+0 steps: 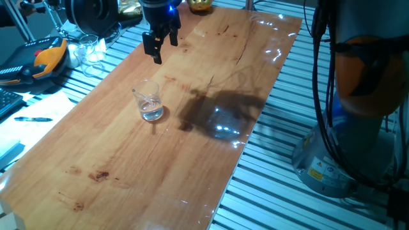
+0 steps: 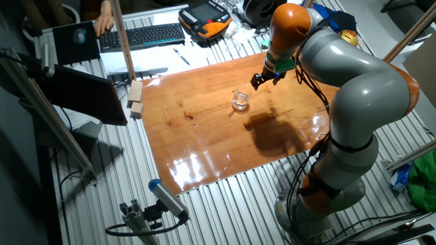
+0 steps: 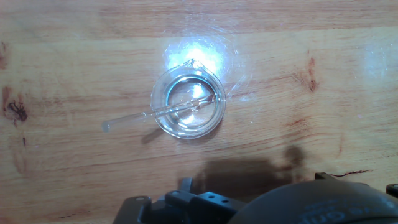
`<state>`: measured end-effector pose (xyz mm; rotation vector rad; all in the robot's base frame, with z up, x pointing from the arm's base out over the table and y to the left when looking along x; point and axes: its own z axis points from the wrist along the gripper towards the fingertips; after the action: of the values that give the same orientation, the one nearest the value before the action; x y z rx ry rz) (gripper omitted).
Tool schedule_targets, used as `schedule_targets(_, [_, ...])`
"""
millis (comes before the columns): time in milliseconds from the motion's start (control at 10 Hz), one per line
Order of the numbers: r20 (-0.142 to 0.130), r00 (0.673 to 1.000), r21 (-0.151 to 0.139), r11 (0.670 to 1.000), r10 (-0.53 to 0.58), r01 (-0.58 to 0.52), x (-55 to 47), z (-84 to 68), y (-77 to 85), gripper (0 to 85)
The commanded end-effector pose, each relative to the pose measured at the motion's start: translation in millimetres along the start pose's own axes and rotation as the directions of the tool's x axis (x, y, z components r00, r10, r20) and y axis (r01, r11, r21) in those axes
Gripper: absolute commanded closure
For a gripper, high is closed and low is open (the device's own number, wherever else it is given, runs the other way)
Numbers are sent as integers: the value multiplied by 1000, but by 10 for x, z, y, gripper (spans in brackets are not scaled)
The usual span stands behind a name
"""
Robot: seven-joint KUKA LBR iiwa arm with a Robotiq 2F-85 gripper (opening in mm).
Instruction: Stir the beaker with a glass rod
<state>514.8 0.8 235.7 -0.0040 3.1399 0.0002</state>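
We see a glossy wooden desk (image 1: 128, 160) laid over a ribbed metal frame, its varnish catching bright patches of lamp glare and the dark shadow of the arm. Around it the room is cluttered: a black keyboard (image 2: 139, 35) and an orange-and-black pendant (image 2: 204, 17) lie beyond the far edge in the other fixed view, two small wooden blocks (image 2: 135, 99) sit at the desk's corner, and a few clear glass vessels (image 1: 89, 52) cluster just off the board beside the same orange pendant in the one fixed view. Thick black cables run down the robot's grey and orange body.

The beaker (image 1: 148, 100) stands upright near the middle of the desk, a small clear straight-sided cup with a slight pour lip and a shallow pool of clear liquid at the bottom. From above in the hand view, the glass rod (image 3: 134, 118) leans inside the beaker (image 3: 188, 102), one end resting in the liquid and the other jutting out over the rim to the left, faint and almost see-through.

The gripper (image 1: 160, 46) hangs above the desk, well apart from the beaker, with its fingers spread and nothing between them.
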Motion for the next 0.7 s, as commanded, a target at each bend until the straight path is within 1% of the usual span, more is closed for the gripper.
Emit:
schedule_targets(0, [0,1000,0,1000,0,0,-1,0,0,850])
schedule_targets(100, [-34,997,-17,998,-64,64,-2,-11,1,850])
schedule_targets(400, [-32,997,-17,998,-64,64,-4,-15,8,850])
schedule_targets(600, [-9,997,-22,997,-70,70,-17,-24,27,850])
